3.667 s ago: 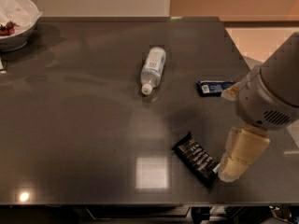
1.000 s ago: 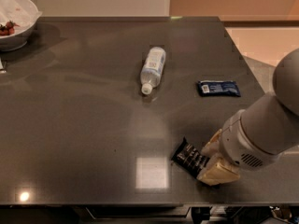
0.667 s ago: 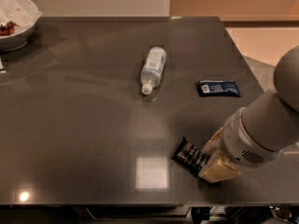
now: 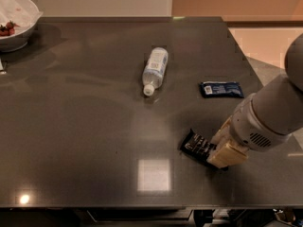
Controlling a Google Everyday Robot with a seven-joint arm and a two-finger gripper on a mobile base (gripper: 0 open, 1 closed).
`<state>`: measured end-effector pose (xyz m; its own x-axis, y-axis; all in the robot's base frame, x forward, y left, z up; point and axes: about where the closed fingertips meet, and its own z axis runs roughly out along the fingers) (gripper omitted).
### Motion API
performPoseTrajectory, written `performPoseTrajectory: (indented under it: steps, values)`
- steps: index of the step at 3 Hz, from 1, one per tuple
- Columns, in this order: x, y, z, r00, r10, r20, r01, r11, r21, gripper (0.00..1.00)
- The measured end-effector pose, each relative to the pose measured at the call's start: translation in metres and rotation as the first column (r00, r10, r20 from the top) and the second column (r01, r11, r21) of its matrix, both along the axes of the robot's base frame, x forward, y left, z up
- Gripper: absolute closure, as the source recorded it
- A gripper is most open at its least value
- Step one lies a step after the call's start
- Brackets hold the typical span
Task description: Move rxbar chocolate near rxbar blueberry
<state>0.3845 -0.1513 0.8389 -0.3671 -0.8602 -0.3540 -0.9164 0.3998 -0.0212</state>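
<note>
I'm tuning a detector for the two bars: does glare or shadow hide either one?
Camera view: a square light reflection glares on the table left of the rxbar chocolate, not over it; the claw is down at that bar's right end, covering it; the rxbar blueberry lies evenly lit, glare-free.

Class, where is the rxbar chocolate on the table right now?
In the camera view the rxbar chocolate lies near the table's front edge, right of centre, with the hand at its right end; the rxbar blueberry lies apart, farther back.
</note>
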Motion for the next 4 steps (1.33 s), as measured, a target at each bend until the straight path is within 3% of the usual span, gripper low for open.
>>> performPoseTrajectory:
  steps: [2,4]
  values:
    - [0.057,-0.036,0.028,0.9886,-0.115,0.098,0.115,0.993,-0.002,1.0]
    - [0.107,-0.066,0.031,0.9642,-0.19,0.185,0.197,0.98,-0.022,1.0]
